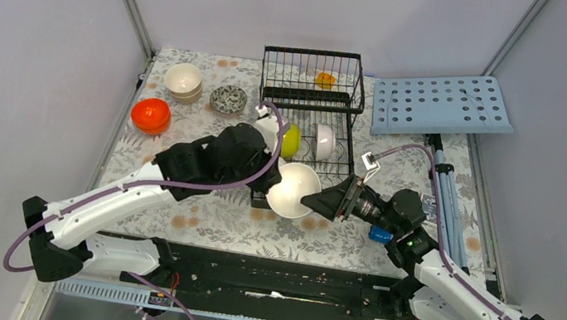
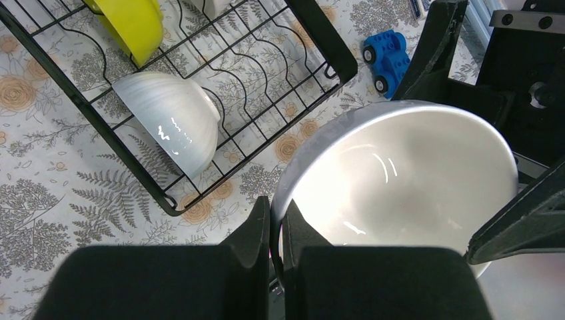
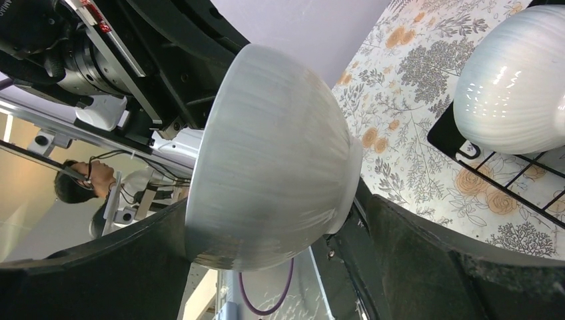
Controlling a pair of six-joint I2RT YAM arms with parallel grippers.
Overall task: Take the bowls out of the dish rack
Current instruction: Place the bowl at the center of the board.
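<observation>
the left end effector (image 2: 275, 223) is closed on the rim of a white bowl (image 2: 400, 173), one finger inside the wall and one outside. the bowl hangs mouth-up just off the near corner of the dish rack (image 2: 326, 40). in the rack a ribbed white bowl (image 2: 170, 120) lies on its side between the tines, with a yellow-green bowl (image 2: 133, 23) further in. a blue toy block (image 2: 388, 57) sits on the flowered counter (image 2: 40, 200).

from the right wrist, the right end effector (image 3: 273, 207) stands wide open, its fingers spread on either side of the held bowl's outer wall. whether they touch it i cannot tell.

from above, the held bowl is between the two end effectors at the rack's front edge. stacked cream bowls (image 1: 183, 81), a patterned bowl (image 1: 228, 99) and an orange bowl (image 1: 151, 115) stand on the counter left of the rack.
</observation>
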